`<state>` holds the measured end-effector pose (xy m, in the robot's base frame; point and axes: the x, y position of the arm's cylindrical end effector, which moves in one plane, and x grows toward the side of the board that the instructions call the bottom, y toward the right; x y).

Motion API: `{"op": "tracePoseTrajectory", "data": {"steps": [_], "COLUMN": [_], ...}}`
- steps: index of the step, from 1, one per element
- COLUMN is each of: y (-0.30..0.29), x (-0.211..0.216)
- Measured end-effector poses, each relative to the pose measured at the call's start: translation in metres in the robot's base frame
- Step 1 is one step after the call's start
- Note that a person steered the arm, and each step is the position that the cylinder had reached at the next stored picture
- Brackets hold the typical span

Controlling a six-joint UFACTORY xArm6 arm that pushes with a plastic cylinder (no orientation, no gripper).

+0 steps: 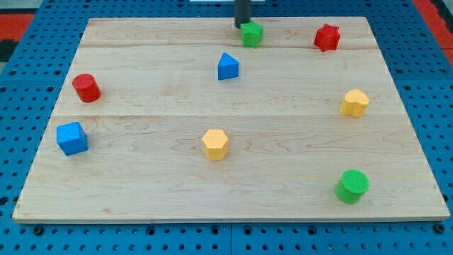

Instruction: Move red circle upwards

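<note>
Camera view has my tip [241, 26] parked touching the green block [252, 33] up top, gripperless, nowhere near the red circle [86, 87] yet.

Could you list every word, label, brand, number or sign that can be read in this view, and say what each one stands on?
None: no text, number or sign can be read anywhere in this view.
The wooden board is bare wood, and the blue pegboard under it is unmarked.
The red circle, green block, blue cube and the other blocks show plain faces.
My tip, beside the green block, carries no marking.
</note>
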<state>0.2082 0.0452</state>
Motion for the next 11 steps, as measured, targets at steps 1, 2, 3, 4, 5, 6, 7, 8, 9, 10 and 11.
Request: {"op": "tracePoseTrajectory", "data": {"steps": [1,2,3,4,5,6,7,8,9,10,11], "y": [-0.005,-0.012,-0.075,-0.144,-0.185,-0.190,-0.241,-0.299,-0.302,-0.225,-0.265], "x": [0.017,0.009,0.014,0.052,0.116,0.185,0.236,0.214,0.189,0.166,0.152]}}
